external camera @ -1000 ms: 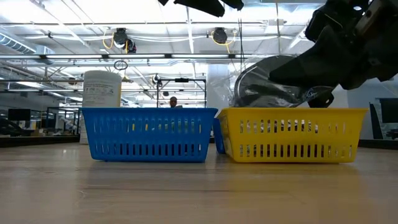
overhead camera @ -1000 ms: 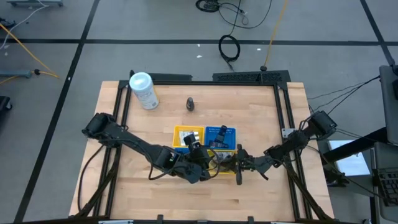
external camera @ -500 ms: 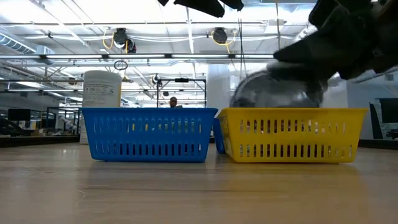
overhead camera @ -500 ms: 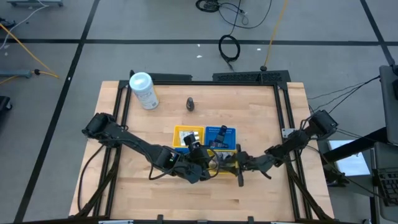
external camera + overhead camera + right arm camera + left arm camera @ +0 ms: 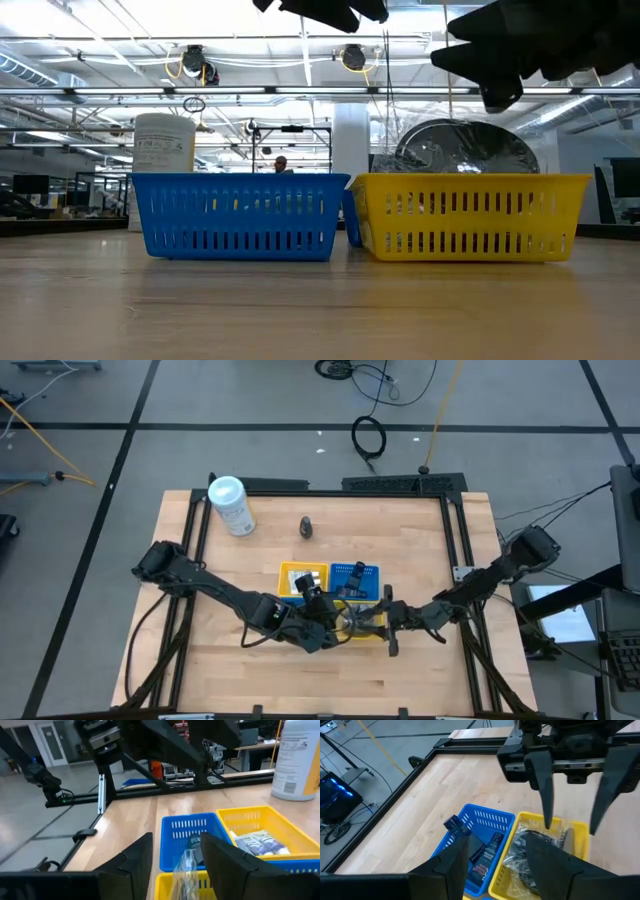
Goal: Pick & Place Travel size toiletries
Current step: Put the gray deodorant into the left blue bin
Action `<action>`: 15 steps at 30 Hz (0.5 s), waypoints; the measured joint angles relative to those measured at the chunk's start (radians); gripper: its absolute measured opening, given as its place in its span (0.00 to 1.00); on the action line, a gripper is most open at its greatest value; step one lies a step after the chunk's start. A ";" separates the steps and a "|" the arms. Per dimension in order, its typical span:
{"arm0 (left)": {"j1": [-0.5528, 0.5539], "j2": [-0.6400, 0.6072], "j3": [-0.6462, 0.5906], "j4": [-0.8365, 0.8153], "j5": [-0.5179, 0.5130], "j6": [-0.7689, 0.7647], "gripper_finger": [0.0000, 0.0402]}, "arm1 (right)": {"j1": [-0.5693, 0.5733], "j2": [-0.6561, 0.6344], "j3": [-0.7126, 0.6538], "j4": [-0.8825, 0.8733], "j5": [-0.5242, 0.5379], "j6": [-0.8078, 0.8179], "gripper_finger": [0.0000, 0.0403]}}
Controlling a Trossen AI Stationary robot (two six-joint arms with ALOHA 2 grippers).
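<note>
A dark round disc in clear wrap [image 5: 465, 150] stands on edge in the near yellow basket [image 5: 465, 215], its top above the rim. It also shows in the left wrist view as the wrapped disc [image 5: 530, 851]. My right gripper [image 5: 570, 822] hangs open above it, clear of the wrap, and shows from overhead as the right gripper [image 5: 390, 630]. My left gripper [image 5: 499, 840] is open high above the baskets, holding nothing. A dark cone-shaped mini bottle [image 5: 307, 526] stands alone on the far table. Pale sachets [image 5: 260, 842] lie in the far yellow basket [image 5: 303, 577].
Blue baskets and yellow baskets sit close together mid-table. The blue basket [image 5: 487, 820] holds dark packets. A big white canister [image 5: 232, 505] lies near the far left corner. Black rails [image 5: 455, 530] frame the wooden top. Bare wood lies along the near edge.
My right gripper has risen off the wrapped disc and drawn a little toward the table's right edge. The disc has stayed in the yellow basket and now stands on edge, free of the fingers.
</note>
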State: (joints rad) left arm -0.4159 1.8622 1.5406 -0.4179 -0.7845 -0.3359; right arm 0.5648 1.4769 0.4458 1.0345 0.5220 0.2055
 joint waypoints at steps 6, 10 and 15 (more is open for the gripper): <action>0.017 0.000 0.000 -0.021 0.000 -0.007 0.48 | 0.000 -0.033 0.000 -0.060 -0.009 0.000 0.39; 0.032 0.000 0.000 -0.051 -0.001 -0.012 0.48 | 0.000 -0.033 0.000 -0.091 -0.101 0.024 0.40; 0.075 0.000 0.000 -0.109 -0.042 0.037 0.48 | 0.001 -0.033 0.000 -0.107 -0.108 0.018 0.40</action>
State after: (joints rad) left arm -0.3406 1.8626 1.5406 -0.5274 -0.8264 -0.2993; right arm 0.5655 1.4441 0.4458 0.9279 0.4141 0.2234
